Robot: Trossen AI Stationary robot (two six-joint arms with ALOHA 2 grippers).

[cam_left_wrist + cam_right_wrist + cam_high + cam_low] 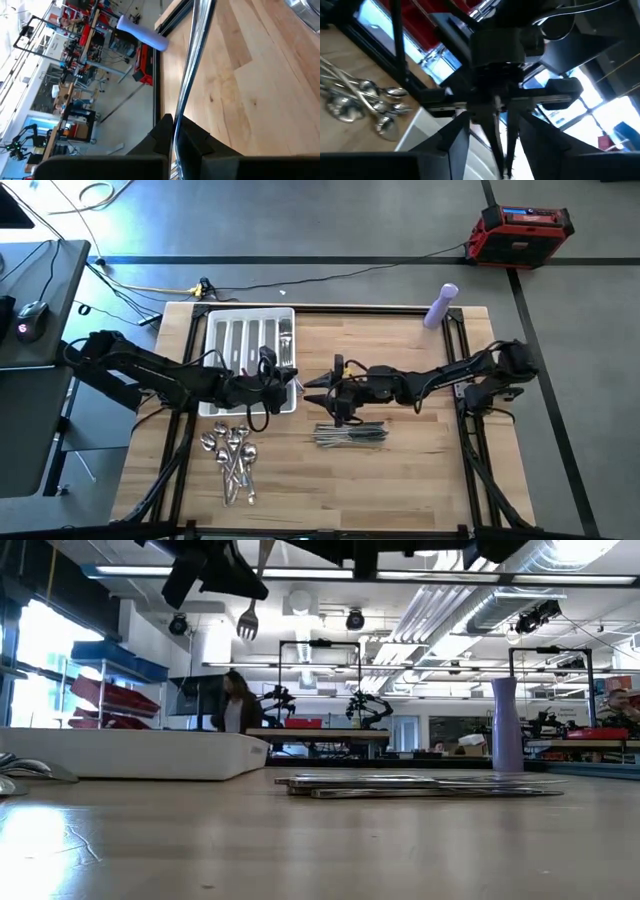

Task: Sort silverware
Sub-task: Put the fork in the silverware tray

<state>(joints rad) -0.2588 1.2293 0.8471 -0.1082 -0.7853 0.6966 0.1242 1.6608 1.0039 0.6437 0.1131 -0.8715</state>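
Note:
A silver fork [248, 618] is up above the table by the white tray's [222, 330] near right corner. My left gripper [281, 384] is shut on it, seen also in its own wrist view [175, 150]. My right gripper [320, 390] faces the left one from the table's right and is open. In the right wrist view its fingers [456, 145] stand apart on either side of a thin metal piece [498, 142]. Several spoons [232, 455] lie in a heap near the front edge. A bundle of knives [350, 435] lies flat at the middle. My left gripper pinches the fork's handle [176, 137] between its two fingers. The handle stands up from the fingertips, across the fingers. The fork is lifted clear of the table and the tray, with its tines [247, 628] at the free end.
A lilac bottle [440, 305] stands at the table's far right corner. The tray holds more silverware [285, 345] in its right compartment. In the low view the tray [130, 755] is on the left and the knives [420, 785] are on the right. Bare wood lies right of the knives.

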